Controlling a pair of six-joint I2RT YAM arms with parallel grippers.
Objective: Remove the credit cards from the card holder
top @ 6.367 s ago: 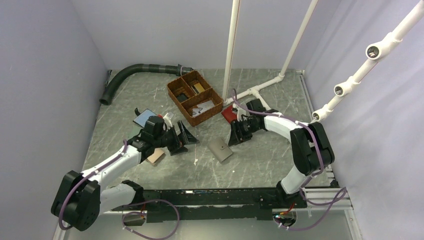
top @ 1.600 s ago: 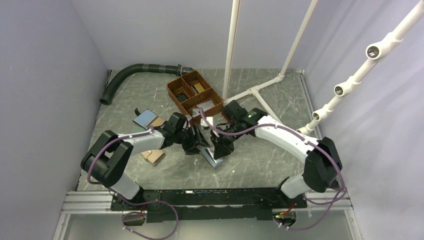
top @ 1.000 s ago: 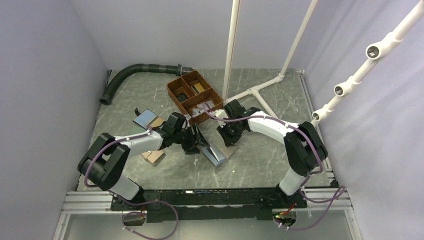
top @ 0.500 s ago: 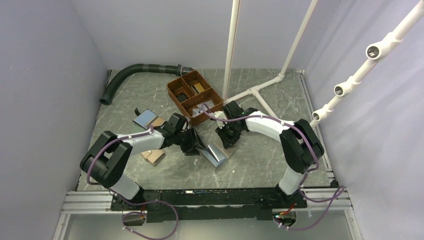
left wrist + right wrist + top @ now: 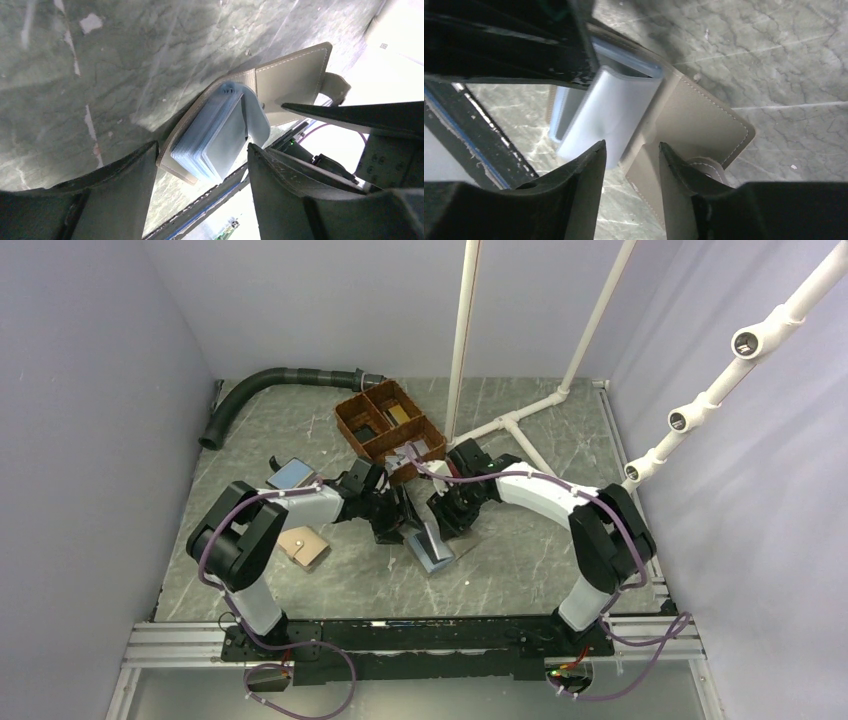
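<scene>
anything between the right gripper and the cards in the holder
Nothing visible: the card holder lies open and the credit cards show just beyond the open right gripper. A finger of the left gripper only overlaps the stack's far end.

Pale lilac walls (image 5: 100, 360) enclose a grey marbled tabletop (image 5: 520, 565).

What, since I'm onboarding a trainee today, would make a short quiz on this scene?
1. True or false: the card holder is folded shut.
2. Its inside looks: A red, B light blue, C black.
3. How many hands are right at the card holder?
Key: 1 false, it lies open. 2 B. 3 Two: the left hand and the right hand, both with jaws apart.
</scene>
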